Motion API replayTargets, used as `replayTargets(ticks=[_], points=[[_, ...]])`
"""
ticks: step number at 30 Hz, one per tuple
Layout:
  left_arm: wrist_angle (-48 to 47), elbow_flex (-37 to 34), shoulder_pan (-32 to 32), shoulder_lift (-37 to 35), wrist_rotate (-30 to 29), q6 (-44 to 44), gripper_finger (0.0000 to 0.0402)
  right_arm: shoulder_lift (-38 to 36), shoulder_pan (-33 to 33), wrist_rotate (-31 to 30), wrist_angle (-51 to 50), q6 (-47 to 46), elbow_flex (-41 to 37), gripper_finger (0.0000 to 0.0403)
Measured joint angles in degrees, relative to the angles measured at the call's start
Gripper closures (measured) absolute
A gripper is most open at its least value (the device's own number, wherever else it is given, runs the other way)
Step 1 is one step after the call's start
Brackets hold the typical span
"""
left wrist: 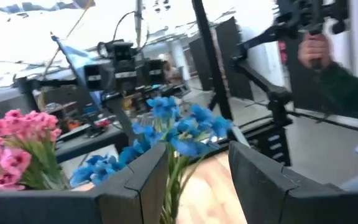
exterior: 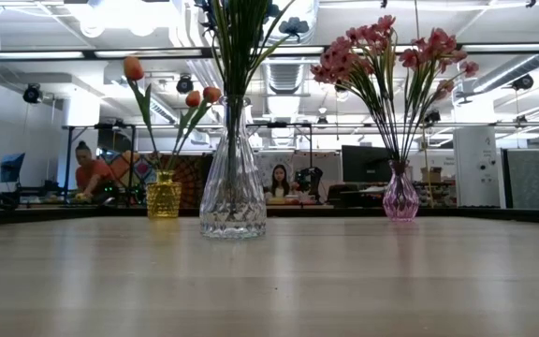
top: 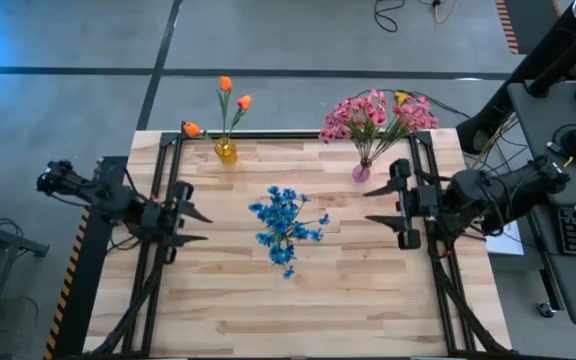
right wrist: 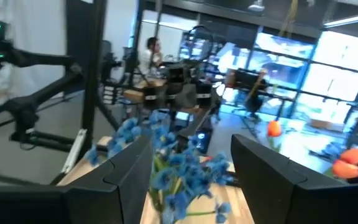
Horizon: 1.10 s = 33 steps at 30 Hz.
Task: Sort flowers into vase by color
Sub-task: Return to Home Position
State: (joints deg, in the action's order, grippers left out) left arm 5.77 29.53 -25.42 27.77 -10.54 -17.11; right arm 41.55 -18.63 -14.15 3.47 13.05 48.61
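Blue blossoms [top: 286,228] stand in a clear glass vase [exterior: 233,187] at the table's middle. Orange buds [top: 233,95] stand in a small yellow vase [top: 226,151] at the far left. Pink sprays [top: 376,115] stand in a small pink vase [top: 361,172] at the far right. My left gripper [top: 196,225] is open and empty, left of the blue flowers [left wrist: 179,127]. My right gripper [top: 383,205] is open and empty, right of the blue flowers [right wrist: 173,162]. Both point level at the blue flowers.
Black frame rails [top: 163,200] run along the table's left and right sides and its far edge. Bare wood lies in front of the clear vase [top: 298,310]. People sit in the room beyond the table [exterior: 279,180], and a person's hand [left wrist: 312,46] holds a rig off the table.
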Motion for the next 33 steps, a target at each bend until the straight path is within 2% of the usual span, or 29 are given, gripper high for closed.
replayTargets(ticks=[4, 12, 19, 24, 33], points=[[-0.9, -3.2, 1.8, -6.2, 1.7, 0.1, 0.0248, -1.4, 4.2, 6.7, -0.3, -1.3, -2.2, 0.0193], [-1.2, -10.3, 2.1, -18.3, 1.5, 0.6, 0.0248, -6.6, 9.9, 7.3, 1.7, -2.7, -8.2, 0.0193], [-3.8, -14.7, 2.1, -27.8, 1.3, 1.7, 0.0248, -12.7, 11.7, 10.1, 6.1, -4.1, -15.5, 0.0193], [-5.4, -15.3, 2.2, -27.2, -0.8, 3.2, 0.0248, -17.4, 11.8, 10.1, 10.0, -4.8, -21.5, 0.0193], [-7.5, -16.3, 2.2, -27.8, -0.9, 4.4, 0.0248, -28.5, 11.9, 9.7, 10.6, -5.6, -29.3, 0.0193]])
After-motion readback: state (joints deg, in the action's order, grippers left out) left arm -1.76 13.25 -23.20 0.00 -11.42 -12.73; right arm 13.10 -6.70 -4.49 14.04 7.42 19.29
